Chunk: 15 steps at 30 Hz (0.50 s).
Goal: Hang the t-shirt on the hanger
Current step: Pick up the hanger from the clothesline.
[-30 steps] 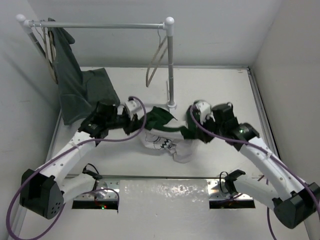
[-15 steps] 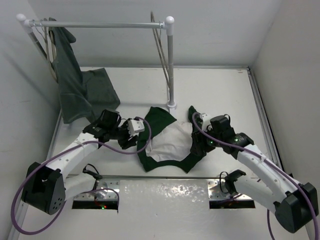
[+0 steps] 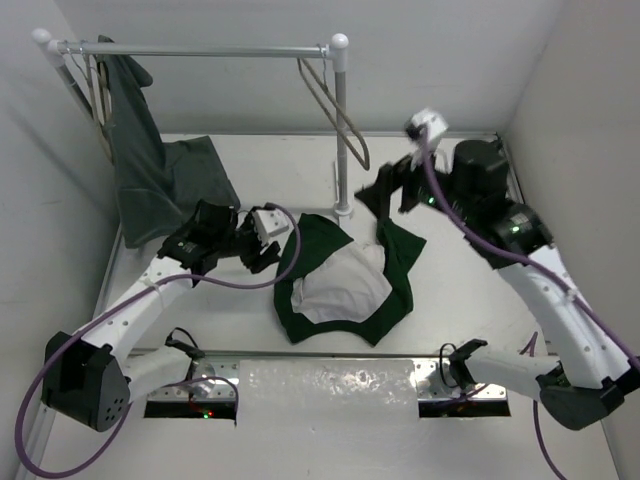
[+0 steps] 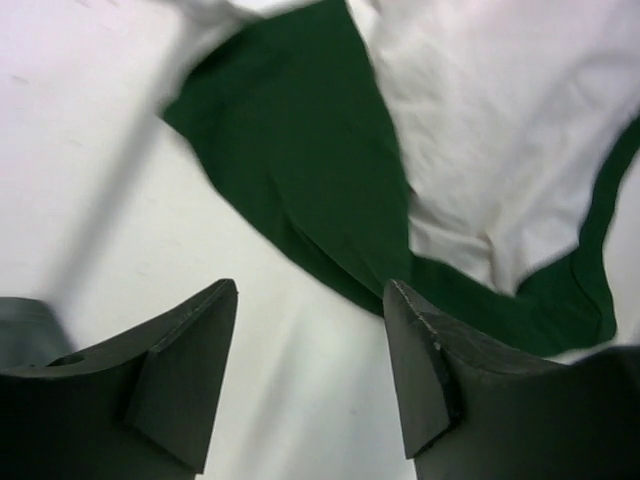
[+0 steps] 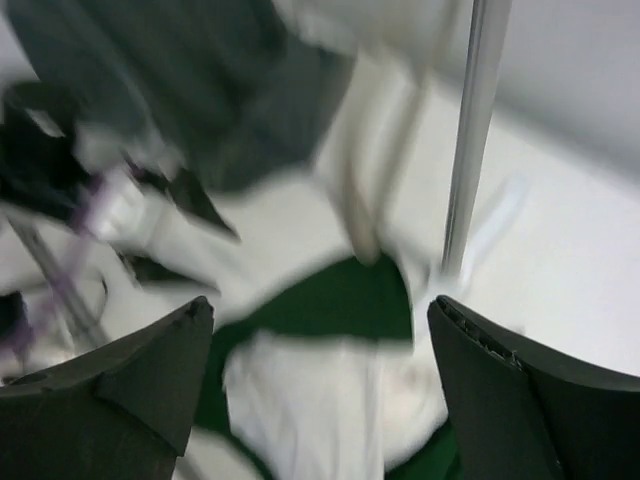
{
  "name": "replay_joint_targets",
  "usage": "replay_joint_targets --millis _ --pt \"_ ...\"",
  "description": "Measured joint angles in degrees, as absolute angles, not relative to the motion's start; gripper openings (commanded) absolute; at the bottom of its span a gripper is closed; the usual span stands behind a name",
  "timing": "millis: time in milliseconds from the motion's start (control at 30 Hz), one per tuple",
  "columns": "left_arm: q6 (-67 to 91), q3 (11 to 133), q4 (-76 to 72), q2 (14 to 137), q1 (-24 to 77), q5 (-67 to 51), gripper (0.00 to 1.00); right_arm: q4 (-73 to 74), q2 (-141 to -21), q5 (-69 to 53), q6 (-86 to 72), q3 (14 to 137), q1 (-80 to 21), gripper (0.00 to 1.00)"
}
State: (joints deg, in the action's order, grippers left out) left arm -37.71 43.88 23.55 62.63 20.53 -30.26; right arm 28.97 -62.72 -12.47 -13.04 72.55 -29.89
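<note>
The t-shirt (image 3: 335, 290) lies crumpled on the table, dark green with its white panel facing up. It also fills the top of the left wrist view (image 4: 300, 150). The hanger (image 3: 360, 155) hangs slanted from the right end of the rail, beside the rack pole. It shows only as a pale blur in the right wrist view (image 5: 357, 190). My left gripper (image 3: 263, 255) sits low just left of the shirt, open and empty (image 4: 310, 292). My right gripper (image 3: 393, 192) is raised behind the shirt's right side, open wide with nothing between its fingers (image 5: 322, 305).
A clothes rack (image 3: 340, 130) stands at the back, its pole foot just behind the shirt. A larger grey-green garment (image 3: 150, 170) hangs from the rail's left end and drapes onto the table, with more hangers (image 3: 97, 100) beside it. Walls close in on both sides.
Both grippers opened and let go of the t-shirt, which dropped and spread on the table. The right arm rose toward the back right. The hanger swung on the rail.
</note>
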Motion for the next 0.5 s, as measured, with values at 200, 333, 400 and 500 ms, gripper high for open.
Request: replay_joint_targets --millis 200,333,400,500 --pt "-31.86 50.13 16.56 62.7 20.53 -26.81 0.76 26.15 -66.26 -13.91 -9.21 91.66 -29.89 0.89" --pt "-28.82 57.69 8.38 66.63 20.53 -25.06 0.76 22.81 -69.63 -15.51 -10.85 93.12 -29.98 0.87" --pt "-26.98 62.39 3.73 71.11 20.64 -23.88 0.76 18.63 -73.3 -15.0 -13.54 92.97 -30.96 0.86" --pt "-24.82 67.13 -2.33 77.23 20.71 -22.65 0.76 14.79 -81.36 -13.26 -16.27 94.3 -32.14 0.81"
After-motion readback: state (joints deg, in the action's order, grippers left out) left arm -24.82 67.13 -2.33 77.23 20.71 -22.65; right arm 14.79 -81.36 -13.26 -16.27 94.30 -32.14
